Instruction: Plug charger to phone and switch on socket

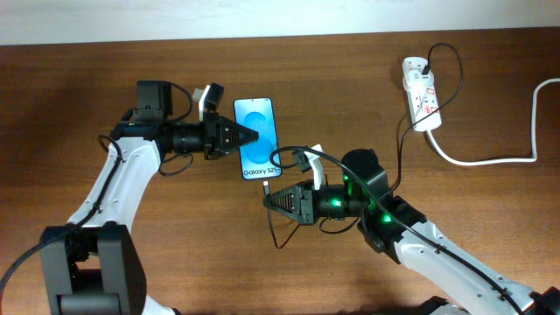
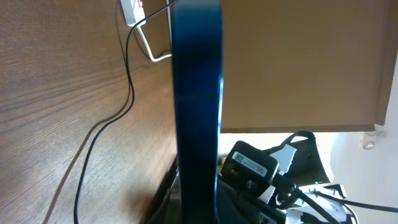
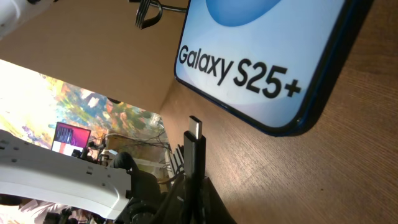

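Beside the phone [image 1: 262, 140], right gripper [image 1: 268, 199] pinches the charger [image 3: 195, 132] tip, left gripper [image 1: 254, 134] pinches the phone. Pushed crooked, the tip could miss the hole.

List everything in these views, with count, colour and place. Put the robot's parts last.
phone: one, black frame and blue screen, table centre, screen up.
charger: one, thin black cable, runs from the socket to the right gripper, tip just short of the phone's lower end.
socket: one, white with red marks, far right of the table.
white cord: one, thick, leads from the socket off the right edge.
table: one, brown wood, under everything.
left gripper: one, black, shut on the phone's left edge.
right gripper: one, black, shut on the charger near its tip.
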`<state>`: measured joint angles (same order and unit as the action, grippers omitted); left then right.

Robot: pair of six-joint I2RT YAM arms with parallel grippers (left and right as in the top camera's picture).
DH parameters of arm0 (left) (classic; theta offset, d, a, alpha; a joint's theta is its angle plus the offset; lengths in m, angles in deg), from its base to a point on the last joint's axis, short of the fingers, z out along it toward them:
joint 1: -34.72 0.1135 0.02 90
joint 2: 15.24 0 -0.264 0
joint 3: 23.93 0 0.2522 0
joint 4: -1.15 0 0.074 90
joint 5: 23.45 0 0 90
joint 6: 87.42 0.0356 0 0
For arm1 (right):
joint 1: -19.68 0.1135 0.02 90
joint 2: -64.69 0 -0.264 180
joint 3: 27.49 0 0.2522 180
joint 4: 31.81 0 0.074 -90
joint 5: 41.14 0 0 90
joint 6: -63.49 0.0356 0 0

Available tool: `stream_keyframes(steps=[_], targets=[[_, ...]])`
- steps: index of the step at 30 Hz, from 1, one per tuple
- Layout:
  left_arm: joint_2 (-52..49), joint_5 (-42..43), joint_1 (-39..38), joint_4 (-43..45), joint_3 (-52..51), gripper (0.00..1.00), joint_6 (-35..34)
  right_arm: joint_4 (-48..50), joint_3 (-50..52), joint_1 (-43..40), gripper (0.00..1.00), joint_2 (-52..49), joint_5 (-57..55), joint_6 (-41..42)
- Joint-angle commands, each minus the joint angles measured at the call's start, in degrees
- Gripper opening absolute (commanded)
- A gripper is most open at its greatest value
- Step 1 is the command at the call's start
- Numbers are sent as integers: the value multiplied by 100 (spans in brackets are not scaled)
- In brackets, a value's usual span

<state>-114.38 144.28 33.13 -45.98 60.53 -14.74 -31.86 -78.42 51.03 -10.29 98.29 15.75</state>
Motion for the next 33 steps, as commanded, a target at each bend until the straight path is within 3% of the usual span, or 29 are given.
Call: stream_keyframes(steps=[1,20,33], targets=[[13,400,17,35,48,0,114,24,9,-13,4,-57,94,0],[13,413,17,35,48,0,114,448,9,-15,4,-234,240,17],[13,413,17,33,48,0,114,411,9,-15,4,-234,151,643]])
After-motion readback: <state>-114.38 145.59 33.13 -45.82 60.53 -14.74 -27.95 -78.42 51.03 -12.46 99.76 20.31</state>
